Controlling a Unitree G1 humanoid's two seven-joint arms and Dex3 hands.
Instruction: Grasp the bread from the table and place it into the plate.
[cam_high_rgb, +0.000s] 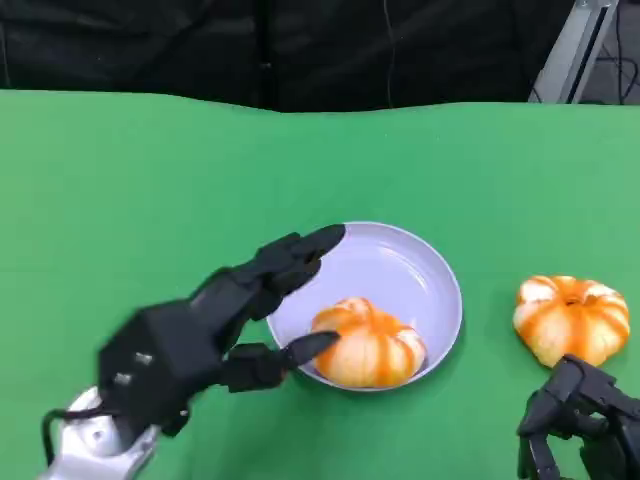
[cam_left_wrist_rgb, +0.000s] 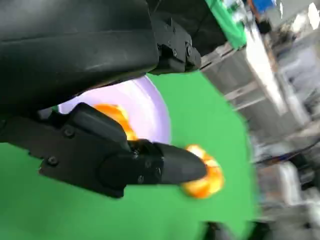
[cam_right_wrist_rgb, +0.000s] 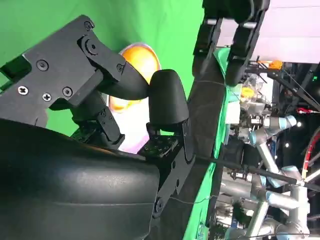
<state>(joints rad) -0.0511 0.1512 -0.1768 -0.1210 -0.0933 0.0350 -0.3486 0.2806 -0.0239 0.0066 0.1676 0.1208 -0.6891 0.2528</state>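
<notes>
With one orange-and-white pumpkin-shaped bread roll (cam_high_rgb: 368, 346) sitting in the round lavender plate (cam_high_rgb: 420, 262), my left hand (cam_high_rgb: 215, 325) hovers beside it, fingers spread, holding nothing. Second matching bread roll (cam_high_rgb: 571, 317) sits on the green table (cam_high_rgb: 150, 190); my right hand (cam_high_rgb: 580, 420), fingers curled and empty, needs to open and close around it.

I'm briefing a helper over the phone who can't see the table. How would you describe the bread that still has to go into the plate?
Start from the green table and find the pale lavender plate near its middle. The bread on the table lies apart from it, on the robot's right, just beyond the right hand. Its twin, the bread in the plate, is equally round with orange and white stripes; this one lies on bare green cloth.
</notes>
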